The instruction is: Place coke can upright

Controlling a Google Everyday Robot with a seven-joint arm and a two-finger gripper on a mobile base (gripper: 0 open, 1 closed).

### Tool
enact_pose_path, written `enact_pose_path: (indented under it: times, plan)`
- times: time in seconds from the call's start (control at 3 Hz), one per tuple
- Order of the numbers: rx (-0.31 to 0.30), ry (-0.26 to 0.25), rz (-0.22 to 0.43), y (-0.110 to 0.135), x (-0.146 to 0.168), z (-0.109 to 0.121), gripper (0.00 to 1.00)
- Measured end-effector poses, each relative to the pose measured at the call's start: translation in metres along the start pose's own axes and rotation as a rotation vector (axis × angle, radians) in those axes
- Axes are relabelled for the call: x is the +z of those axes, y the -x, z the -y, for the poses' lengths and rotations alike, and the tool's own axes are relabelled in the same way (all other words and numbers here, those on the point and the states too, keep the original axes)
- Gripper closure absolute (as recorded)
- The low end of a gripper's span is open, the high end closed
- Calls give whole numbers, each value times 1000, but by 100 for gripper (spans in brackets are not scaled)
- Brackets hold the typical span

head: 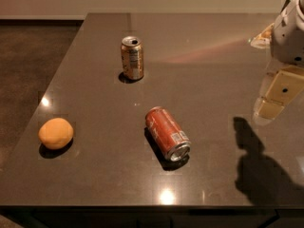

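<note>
Dark table (pixel 95 175): coke can (pixel 167 133) on its side, gold can (pixel 132 57) upright — gripper (pixel 278 96) far right, state unclear.

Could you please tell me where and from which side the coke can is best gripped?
Grip the coke can across its mid-body, probably from above, closing across its long axis, which runs from far-left to near-right: it lies on its side on the table. The end effector hovers to its right, apart from it.
</note>
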State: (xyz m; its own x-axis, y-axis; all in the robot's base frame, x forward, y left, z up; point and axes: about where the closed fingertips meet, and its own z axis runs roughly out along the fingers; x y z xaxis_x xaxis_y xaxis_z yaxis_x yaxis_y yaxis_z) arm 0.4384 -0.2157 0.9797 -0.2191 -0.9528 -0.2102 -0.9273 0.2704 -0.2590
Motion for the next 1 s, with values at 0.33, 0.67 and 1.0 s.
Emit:
enact_pose_path:
  times: [0.33,0.67,1.0]
  plan:
    - [0,0,0,0,0,0,0]
    - [41,1,16,20,7,4,0]
    - [112,38,46,65,20,2,0]
